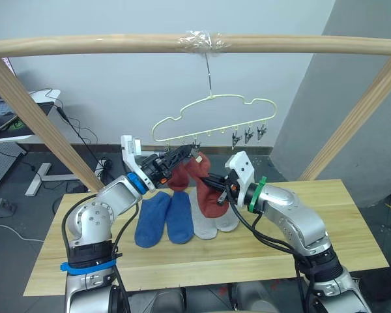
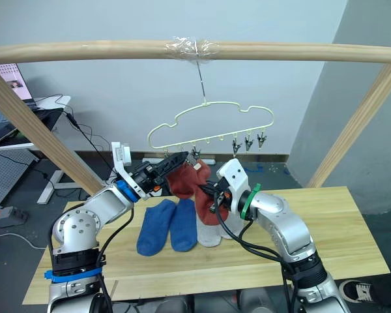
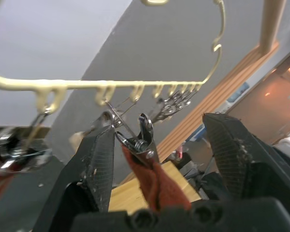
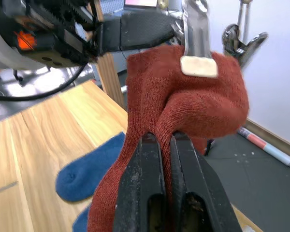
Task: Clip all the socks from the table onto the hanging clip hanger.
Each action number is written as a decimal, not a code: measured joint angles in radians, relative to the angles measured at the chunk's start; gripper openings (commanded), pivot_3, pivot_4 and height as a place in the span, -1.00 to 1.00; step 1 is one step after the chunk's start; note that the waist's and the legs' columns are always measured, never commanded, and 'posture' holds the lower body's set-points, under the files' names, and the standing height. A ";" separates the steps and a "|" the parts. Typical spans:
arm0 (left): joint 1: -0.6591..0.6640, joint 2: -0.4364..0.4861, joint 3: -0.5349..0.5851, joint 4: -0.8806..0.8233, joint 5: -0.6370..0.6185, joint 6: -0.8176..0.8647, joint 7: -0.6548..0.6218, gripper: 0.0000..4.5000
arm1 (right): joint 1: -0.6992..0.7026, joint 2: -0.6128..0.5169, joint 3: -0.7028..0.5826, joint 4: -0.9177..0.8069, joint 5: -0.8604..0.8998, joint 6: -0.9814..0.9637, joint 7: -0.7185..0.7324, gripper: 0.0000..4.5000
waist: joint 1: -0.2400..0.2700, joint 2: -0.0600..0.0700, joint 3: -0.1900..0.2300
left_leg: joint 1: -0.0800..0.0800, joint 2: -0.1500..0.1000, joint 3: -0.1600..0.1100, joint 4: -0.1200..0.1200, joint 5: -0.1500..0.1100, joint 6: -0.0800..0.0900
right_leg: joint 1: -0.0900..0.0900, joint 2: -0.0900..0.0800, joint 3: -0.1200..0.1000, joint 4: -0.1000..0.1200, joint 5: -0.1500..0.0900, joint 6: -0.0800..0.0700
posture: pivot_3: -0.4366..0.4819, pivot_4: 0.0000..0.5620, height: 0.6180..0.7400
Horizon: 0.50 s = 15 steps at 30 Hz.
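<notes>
Left pincer (image 1: 182, 155): you have it raised above the table's far edge, at the left part of the hanger's clip row. Its two black fingers stand apart around one small grey metal clip (image 3: 135, 137). One finger (image 3: 99, 159) touches that clip's side; the other is well off it.
Rust red sock at the clip (image 4: 183, 101): its top edge sits in the clip's mouth, and its long axis hangs down toward the table. A second rust red sock (image 2: 180, 179) hangs just to its left.
Right pincer (image 4: 166, 145): you have it clamped on the lower fold of the sock at the clip, just below the clip and to the right of the left pincer.
Key relation: the clip lies straight ahead between your left fingers, and the sock runs from it down into your right pincer. So the left arm is the one nearer the clip, and the right arm carries the fabric.
Thin pale yellow-green wire hanger (image 1: 212, 107): it hangs by its hook from the round wooden pole (image 1: 85, 44), with three free clips (image 1: 249, 135) at its right end.
Light yellowish wood table (image 1: 339, 222): two blue socks (image 1: 164, 218) lie side by side left of centre, and the light grey socks (image 1: 205, 225) lie just right of them, partly behind the hanging red sock.
Judgement: two of six seem to be on or at the hanger; four are left.
</notes>
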 measured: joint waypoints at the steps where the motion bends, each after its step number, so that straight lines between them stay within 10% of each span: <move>1: 0.006 0.015 -0.005 0.000 0.021 -0.015 -0.007 0.45 | 0.000 0.022 0.000 0.006 0.015 0.013 0.000 -0.81 | 0.000 0.000 0.000 | 0.000 0.000 0.000 0.000 0.000 0.000 | 0.000 0.001 0.000 0.000 0.001 -0.001 | -0.26 -0.62 1.00; 15: 0.074 0.065 -0.160 -0.064 0.321 -0.262 -0.079 0.45 | -0.009 -0.034 -0.002 0.103 0.016 0.020 0.008 0.99 | 0.021 0.000 0.000 | -0.001 0.000 0.001 0.000 0.000 0.000 | -0.001 0.001 0.000 -0.001 0.002 -0.003 | -0.24 -0.60 1.00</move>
